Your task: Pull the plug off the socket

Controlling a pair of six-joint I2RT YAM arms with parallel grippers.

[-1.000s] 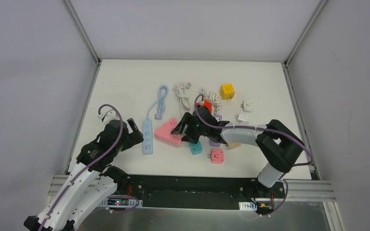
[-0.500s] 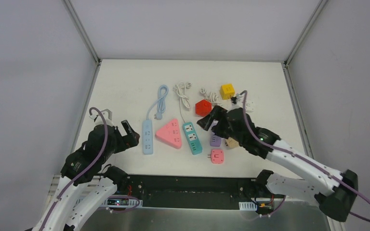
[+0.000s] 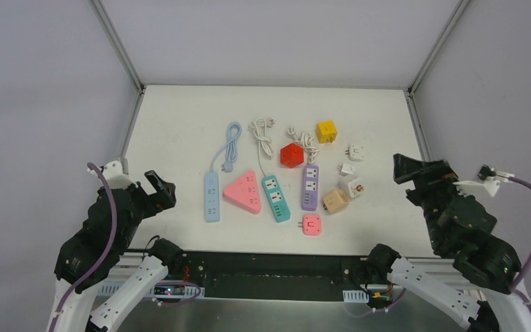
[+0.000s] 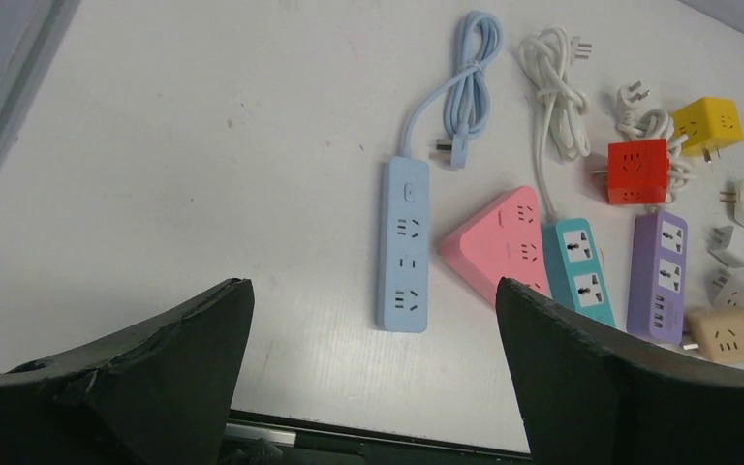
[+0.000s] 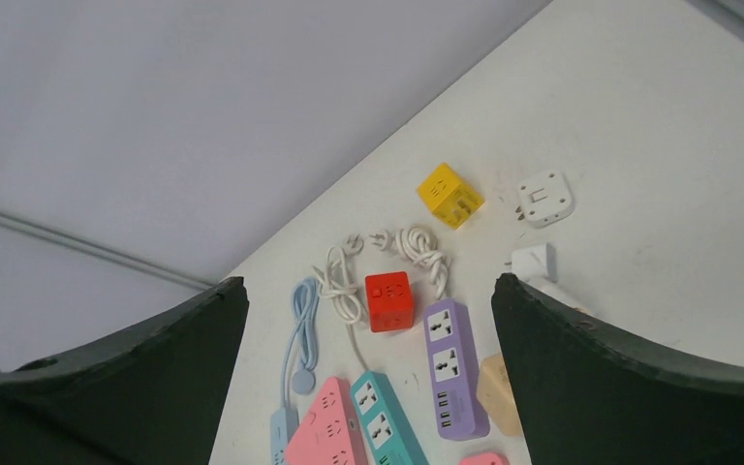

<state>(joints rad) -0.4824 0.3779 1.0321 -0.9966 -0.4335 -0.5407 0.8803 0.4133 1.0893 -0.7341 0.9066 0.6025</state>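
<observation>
Pale grey walls with aluminium corner posts enclose a white table (image 3: 180,117). The left pincer (image 3: 157,190) hangs above the table's near left edge, its fingers (image 4: 184,358) spread wide with nothing between them. The right pincer (image 3: 418,169) hangs above the near right edge, fingers (image 5: 591,368) likewise wide apart and empty.

All the sockets and plugs lie between the two pincers, well apart from both. Closest to the left pincer, on its right, is a light blue power strip (image 3: 211,196). The plug (image 3: 227,167) on its looped cord rests loose on the table beyond the strip. Further right come a pink triangular socket block (image 3: 243,191) and a teal power strip (image 3: 276,198) just beside it, with a white cord (image 3: 263,135) running away from the teal strip.

Next is a purple power strip (image 3: 309,187), roughly midway between the pincers. A beige plug adapter (image 3: 334,200) lies just beside its near end, on the right pincer's side. I cannot tell whether the two touch. A pink square adapter (image 3: 311,224) sits nearer the table's front edge.

Closest to the right pincer, on its left, are three white adapters (image 3: 352,187). Beyond them are a red cube socket (image 3: 291,155) and a yellow cube socket (image 3: 326,131).
</observation>
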